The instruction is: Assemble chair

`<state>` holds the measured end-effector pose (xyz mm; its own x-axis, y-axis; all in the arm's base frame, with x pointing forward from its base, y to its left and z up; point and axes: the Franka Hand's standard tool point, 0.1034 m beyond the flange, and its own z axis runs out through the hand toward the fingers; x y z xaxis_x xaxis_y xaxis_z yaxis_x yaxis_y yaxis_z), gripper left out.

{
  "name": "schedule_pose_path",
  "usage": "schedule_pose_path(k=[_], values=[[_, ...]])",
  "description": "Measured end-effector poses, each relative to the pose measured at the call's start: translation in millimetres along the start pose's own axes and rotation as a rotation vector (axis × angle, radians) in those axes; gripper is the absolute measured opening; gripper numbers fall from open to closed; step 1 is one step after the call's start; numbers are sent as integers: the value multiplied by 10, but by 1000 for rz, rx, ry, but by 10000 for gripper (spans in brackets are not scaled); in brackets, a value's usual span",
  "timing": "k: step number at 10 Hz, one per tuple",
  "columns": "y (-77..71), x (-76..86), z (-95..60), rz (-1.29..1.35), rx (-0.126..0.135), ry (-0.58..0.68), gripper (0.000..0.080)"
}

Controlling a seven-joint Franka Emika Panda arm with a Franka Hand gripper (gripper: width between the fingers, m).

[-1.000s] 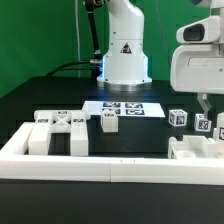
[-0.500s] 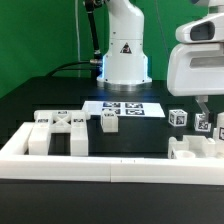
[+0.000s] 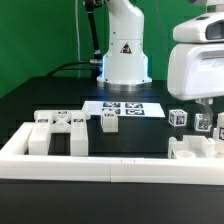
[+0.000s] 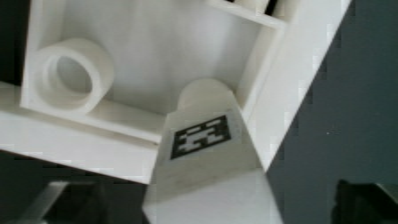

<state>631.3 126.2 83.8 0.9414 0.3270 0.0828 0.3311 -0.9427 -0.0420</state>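
My gripper (image 3: pixel 208 112) hangs at the exterior view's right, over a cluster of white chair parts (image 3: pixel 195 148). In the wrist view a long white tagged post (image 4: pixel 210 140) runs between my two dark fingers (image 4: pixel 64 202), with a gap showing on each side, so the gripper (image 4: pixel 214 205) is open around it. Behind the post lies a white frame part (image 4: pixel 267 60) with a round hole (image 4: pixel 71 78). More chair pieces (image 3: pixel 55 125) and a short post (image 3: pixel 108 122) sit at the exterior view's left and middle.
The marker board (image 3: pixel 125 108) lies flat in front of the robot base (image 3: pixel 125 55). A tagged cube (image 3: pixel 178 117) stands beside my fingers. A long white low border rail (image 3: pixel 100 162) runs along the front of the black table.
The hand has turned in place over the parts at the exterior view's right. Nothing else on the table has moved.
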Motion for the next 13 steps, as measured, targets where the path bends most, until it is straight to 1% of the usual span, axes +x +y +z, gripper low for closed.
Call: schedule_pose_path(k=[1,2,3,6,7,12,13], values=[[0,-1,1,1,0,0,521],[0,-2,2,1,0,0,381],[0,-2,2,1,0,0,286],[0,-2,3,24,1,0,287],[3,-3,4,140,7,1,287],[14,-1,14,674,12,1,288],[17,3,17,819,13,7,289]])
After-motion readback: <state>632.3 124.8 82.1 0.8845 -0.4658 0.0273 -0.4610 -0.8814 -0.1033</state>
